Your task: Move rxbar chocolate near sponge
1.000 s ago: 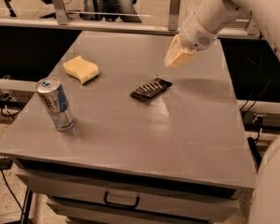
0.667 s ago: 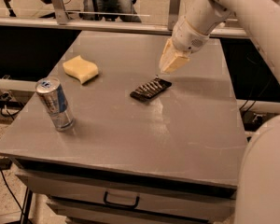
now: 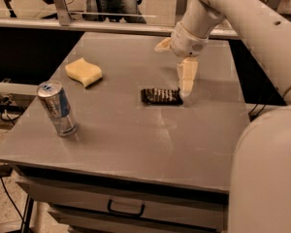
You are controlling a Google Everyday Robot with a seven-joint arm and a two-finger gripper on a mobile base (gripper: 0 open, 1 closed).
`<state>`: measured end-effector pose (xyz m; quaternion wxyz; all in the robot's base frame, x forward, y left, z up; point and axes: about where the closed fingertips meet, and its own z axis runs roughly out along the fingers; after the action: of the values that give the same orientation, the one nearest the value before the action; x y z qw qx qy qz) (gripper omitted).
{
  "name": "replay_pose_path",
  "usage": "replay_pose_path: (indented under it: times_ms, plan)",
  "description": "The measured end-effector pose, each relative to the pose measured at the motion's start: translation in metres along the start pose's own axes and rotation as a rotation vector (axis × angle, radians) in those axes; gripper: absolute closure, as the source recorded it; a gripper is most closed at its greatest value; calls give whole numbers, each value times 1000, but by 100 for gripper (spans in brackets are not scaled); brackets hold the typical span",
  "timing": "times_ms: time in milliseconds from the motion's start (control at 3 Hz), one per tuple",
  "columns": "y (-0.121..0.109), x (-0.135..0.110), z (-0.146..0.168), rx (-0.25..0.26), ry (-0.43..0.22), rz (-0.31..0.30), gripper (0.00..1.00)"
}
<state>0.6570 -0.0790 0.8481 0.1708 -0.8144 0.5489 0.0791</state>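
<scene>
The rxbar chocolate [image 3: 160,96], a dark flat bar, lies near the middle of the grey table [image 3: 136,144], its long side running left to right. The sponge [image 3: 83,72], a pale yellow wavy block, lies to its upper left, well apart from it. My gripper [image 3: 174,71] hangs from the white arm just right of the bar. One cream finger [image 3: 186,77] points down and its tip meets the table at the bar's right end. The other finger [image 3: 162,44] sticks out toward the back left. The jaws stand open and hold nothing.
A silver-blue drink can [image 3: 57,108] stands upright near the table's front left. My arm's white body [image 3: 266,169] fills the right side. A drawer handle [image 3: 126,210] shows under the table's front edge. A rail and a dark gap lie behind the table.
My gripper has come down and left to the bar's right end, with its fingers now spread. The bar has turned from slanted to lying straight across.
</scene>
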Motion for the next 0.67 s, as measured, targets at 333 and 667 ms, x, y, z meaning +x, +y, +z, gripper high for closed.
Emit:
replay_pose_path:
  times_ms: [333,667]
  plan:
    - [0,-9,3,-56,-6,-34,0]
    - [13,-17,-12,-16,-38,22,0]
